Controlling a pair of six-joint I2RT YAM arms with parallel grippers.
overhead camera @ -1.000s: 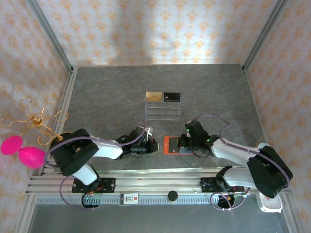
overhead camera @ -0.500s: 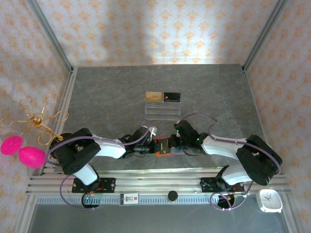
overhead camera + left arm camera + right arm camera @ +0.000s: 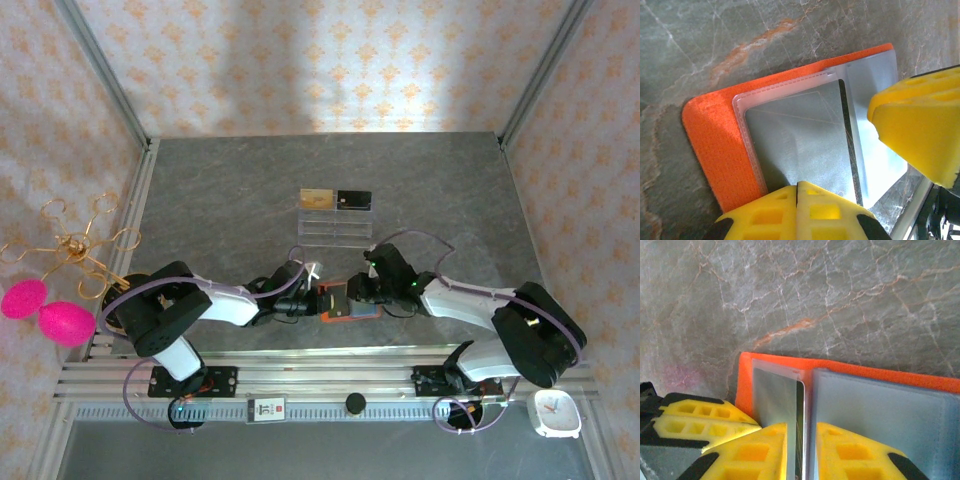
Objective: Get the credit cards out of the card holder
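Note:
The card holder (image 3: pixel 336 301) lies open on the table near the front edge, orange outside (image 3: pixel 715 145) and grey-blue inside, with clear sleeves. My left gripper (image 3: pixel 312 300) is shut, its tips (image 3: pixel 797 187) resting on the holder's left leaf. My right gripper (image 3: pixel 362 293) stands at the holder's fold, jaws slightly apart (image 3: pixel 802 440) around an upright sleeve. A card with a dark edge (image 3: pixel 800 410) shows in that sleeve. A gold card (image 3: pixel 316 198) and a black card (image 3: pixel 353 199) sit on the top step of the clear rack (image 3: pixel 335 232).
A gold wire stand (image 3: pixel 75 245) with pink balls (image 3: pixel 45 312) is outside the left rail. A white clock (image 3: pixel 556 413) lies at the bottom right. The aluminium rail (image 3: pixel 300 375) runs along the near edge, just in front of the holder.
The right arm has slid the card holder left until it met the left gripper's tips. The right jaws, shut before, have parted slightly. The left arm stayed put.

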